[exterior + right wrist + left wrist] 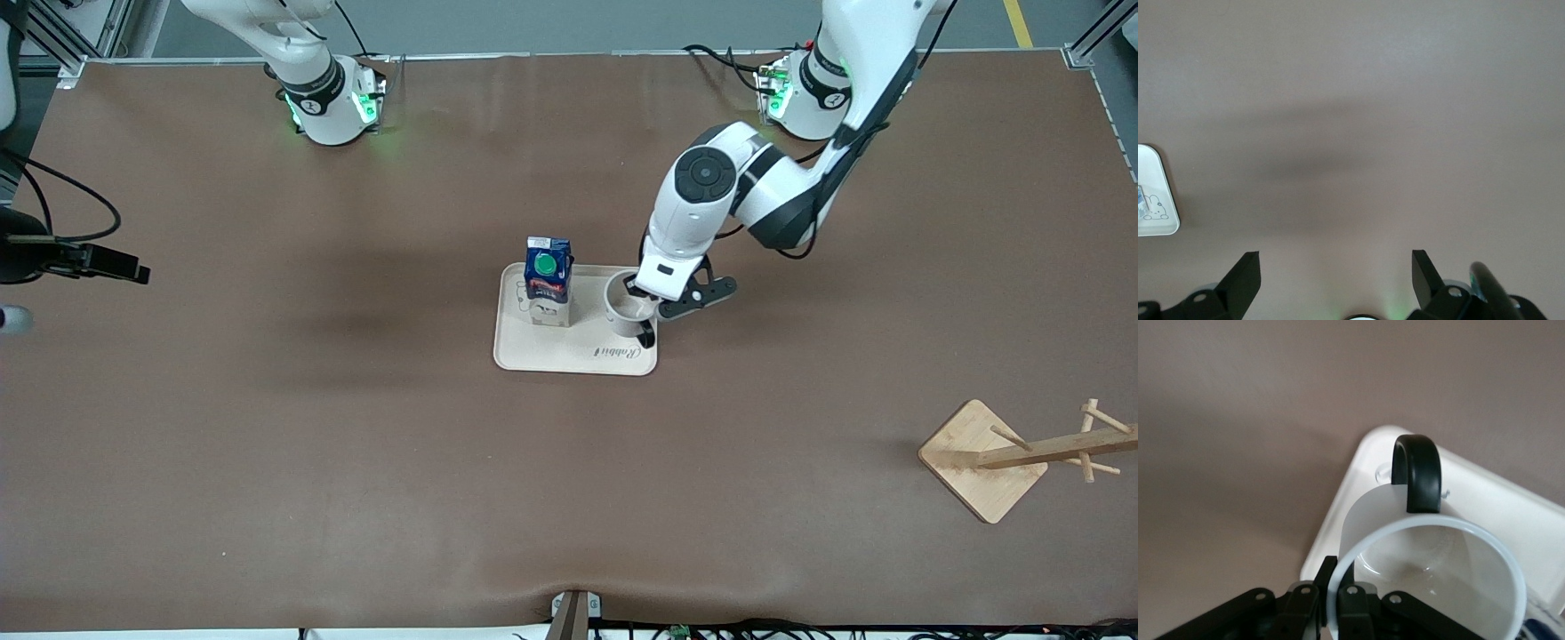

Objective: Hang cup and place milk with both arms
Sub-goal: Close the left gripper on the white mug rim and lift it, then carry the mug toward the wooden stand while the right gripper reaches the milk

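The white cup [622, 307] hangs upright just above the beige tray [551, 356], at the tray's edge toward the left arm's end, with its black handle [1421, 470] pointing toward the front camera. My left gripper [642, 311] is shut on the cup's wall, one finger inside the rim and one outside [1338, 583]. The cup's face is hidden. The milk [548, 280] stands upright on the same tray beside the cup, toward the right arm's end. My right gripper [1336, 267] is open and empty over bare table, at the left edge of the front view; the right arm waits.
A wooden cup rack [982, 458] with pegs stands near the front camera at the left arm's end. My right gripper, with its cable [80, 258], juts in at the right arm's end. The tray's corner [1155, 180] shows in the right wrist view.
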Controlling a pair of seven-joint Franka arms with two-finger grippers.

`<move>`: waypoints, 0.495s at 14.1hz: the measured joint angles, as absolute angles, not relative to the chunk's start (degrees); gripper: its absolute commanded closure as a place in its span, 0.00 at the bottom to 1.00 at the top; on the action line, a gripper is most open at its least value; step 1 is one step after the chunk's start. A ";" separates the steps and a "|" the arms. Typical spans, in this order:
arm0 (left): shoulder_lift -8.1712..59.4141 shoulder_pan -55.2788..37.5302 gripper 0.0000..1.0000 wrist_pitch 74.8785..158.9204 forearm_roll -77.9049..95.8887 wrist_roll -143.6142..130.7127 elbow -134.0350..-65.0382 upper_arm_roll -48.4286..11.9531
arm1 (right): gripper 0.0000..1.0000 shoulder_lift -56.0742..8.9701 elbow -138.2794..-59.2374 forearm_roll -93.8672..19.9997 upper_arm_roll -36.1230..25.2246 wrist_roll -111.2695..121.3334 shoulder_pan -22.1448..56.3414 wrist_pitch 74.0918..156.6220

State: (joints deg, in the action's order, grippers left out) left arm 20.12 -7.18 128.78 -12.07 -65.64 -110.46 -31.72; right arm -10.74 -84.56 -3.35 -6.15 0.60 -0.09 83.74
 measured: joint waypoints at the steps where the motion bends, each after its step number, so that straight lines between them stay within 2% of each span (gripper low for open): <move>1: 19.01 -5.82 1.00 125.90 -12.08 -62.77 -108.79 -31.71 | 0.00 -11.49 -84.57 -3.35 -6.06 0.60 0.02 83.77; 3: 17.14 -2.49 1.00 121.69 -12.08 -56.69 -105.83 -31.65 | 0.00 -12.90 -84.56 -3.31 -6.16 0.60 -0.06 84.05; 7: 14.11 4.23 1.00 118.89 -12.08 -46.60 -102.30 -31.56 | 0.00 -14.46 -84.38 -3.29 -6.31 0.64 -0.09 85.69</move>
